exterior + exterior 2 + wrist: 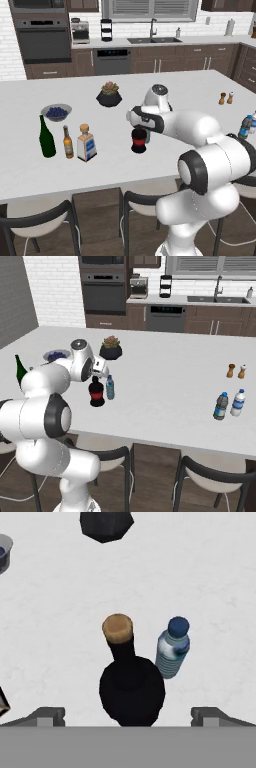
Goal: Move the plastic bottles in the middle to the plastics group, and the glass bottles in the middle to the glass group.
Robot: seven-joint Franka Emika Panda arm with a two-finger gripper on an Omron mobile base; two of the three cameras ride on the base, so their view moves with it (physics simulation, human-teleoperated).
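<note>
A dark round-bellied glass bottle with a red label and tan cork stands mid-counter. The small plastic water bottle is close beside it. My gripper hangs open just above the dark bottle, one fingertip out to each side, touching nothing. On the left, the square blue-labelled bottle stands next to the slim amber bottle and the tall green bottle. At the far right stand two water bottles.
A black plant pot and a bowl of blueberries sit behind the bottles. Salt and pepper shakers stand at the right. Stools line the counter's near edge.
</note>
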